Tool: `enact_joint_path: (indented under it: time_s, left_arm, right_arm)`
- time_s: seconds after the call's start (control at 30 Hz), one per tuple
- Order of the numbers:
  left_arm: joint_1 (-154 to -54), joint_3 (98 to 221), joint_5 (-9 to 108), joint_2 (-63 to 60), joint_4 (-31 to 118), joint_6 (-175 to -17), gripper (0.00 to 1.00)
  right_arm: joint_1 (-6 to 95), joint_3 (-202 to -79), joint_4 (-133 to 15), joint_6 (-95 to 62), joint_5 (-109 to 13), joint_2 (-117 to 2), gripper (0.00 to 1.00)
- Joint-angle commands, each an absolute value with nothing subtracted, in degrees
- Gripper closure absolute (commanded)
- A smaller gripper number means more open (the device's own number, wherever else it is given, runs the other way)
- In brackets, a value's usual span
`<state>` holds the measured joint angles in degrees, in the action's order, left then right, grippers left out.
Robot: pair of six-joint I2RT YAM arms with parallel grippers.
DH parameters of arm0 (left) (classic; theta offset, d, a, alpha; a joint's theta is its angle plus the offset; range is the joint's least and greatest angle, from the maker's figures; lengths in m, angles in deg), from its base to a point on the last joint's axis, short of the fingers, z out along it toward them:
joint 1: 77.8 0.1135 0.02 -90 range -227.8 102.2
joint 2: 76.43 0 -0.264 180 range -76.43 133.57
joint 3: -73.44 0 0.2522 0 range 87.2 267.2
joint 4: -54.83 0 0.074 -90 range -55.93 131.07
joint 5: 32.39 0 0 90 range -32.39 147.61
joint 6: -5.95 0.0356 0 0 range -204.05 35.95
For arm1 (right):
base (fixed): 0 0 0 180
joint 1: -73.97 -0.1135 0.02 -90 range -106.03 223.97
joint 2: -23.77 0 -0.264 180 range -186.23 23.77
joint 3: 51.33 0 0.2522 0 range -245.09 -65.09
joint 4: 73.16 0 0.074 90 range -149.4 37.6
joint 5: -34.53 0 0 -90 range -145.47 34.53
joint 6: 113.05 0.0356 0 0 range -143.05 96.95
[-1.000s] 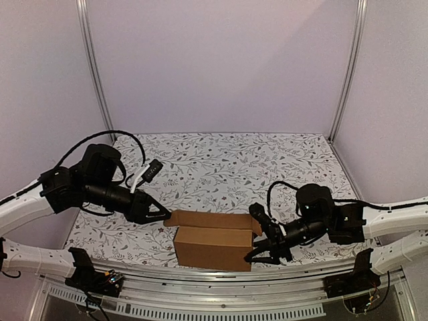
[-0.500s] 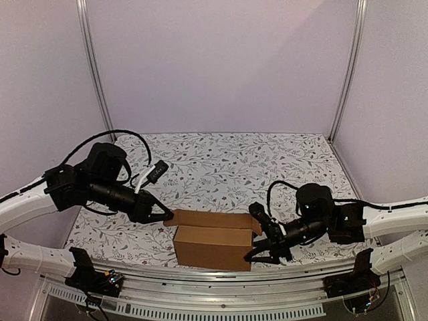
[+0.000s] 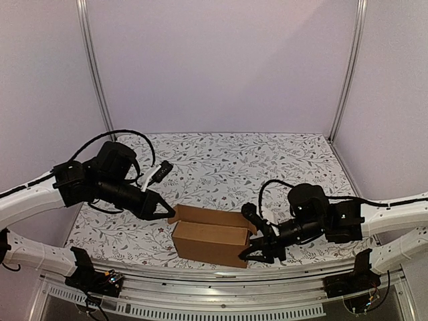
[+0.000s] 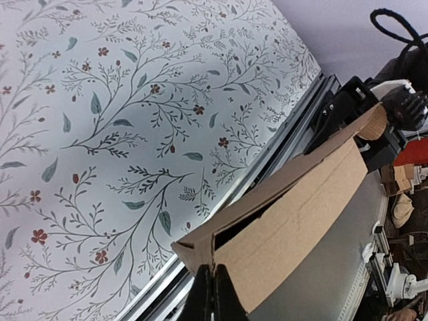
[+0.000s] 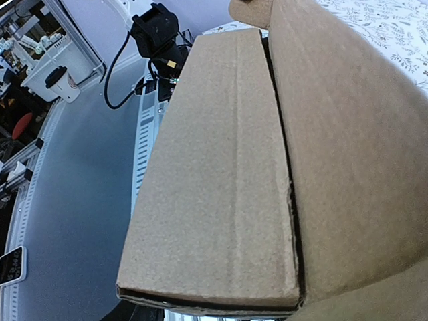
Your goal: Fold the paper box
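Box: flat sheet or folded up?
Folded up, not flat: the box shows a front wall and top panel. Not fully shut: both wrist views show a dark slit along a seam.

Matt brown cardboard paper box (image 3: pixel 210 241), floral-print table cover (image 3: pixel 234 160), metal post (image 3: pixel 95 67)

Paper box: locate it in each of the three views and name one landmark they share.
Top external: paper box low centre, on the floral tablecloth.
Left wrist: paper box lower right, slanting up toward the right edge.
Right wrist: paper box fills most of the frame.
Shared landmark: the floral tablecloth.
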<state>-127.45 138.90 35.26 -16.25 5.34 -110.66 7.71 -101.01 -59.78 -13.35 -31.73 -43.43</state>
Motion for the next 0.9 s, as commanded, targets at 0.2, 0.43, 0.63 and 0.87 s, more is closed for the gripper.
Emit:
enact_joint_path:
  time_s: [0.2, 0.43, 0.63, 0.87]
  left_arm:
    - [-130.1, 139.0, 38.2, -14.7, 5.0, -114.2, 1.00]
    - [-133.6, 134.1, 43.6, -16.2, 11.9, -118.7, 1.00]
    - [-135.8, 129.6, 49.9, -18.0, 16.6, -119.4, 1.00]
    - [-135.9, 121.3, 52.6, -24.2, 24.2, -120.5, 1.00]
  right_arm:
    - [3.7, -102.3, -61.8, -16.1, -48.0, -44.0, 0.88]
    - [2.1, -99.5, -68.1, -13.6, -54.6, -43.8, 0.89]
    - [1.8, -98.0, -74.1, -13.4, -58.6, -47.0, 0.90]
    - [1.8, -94.5, -82.7, -11.9, -60.3, -51.3, 0.91]
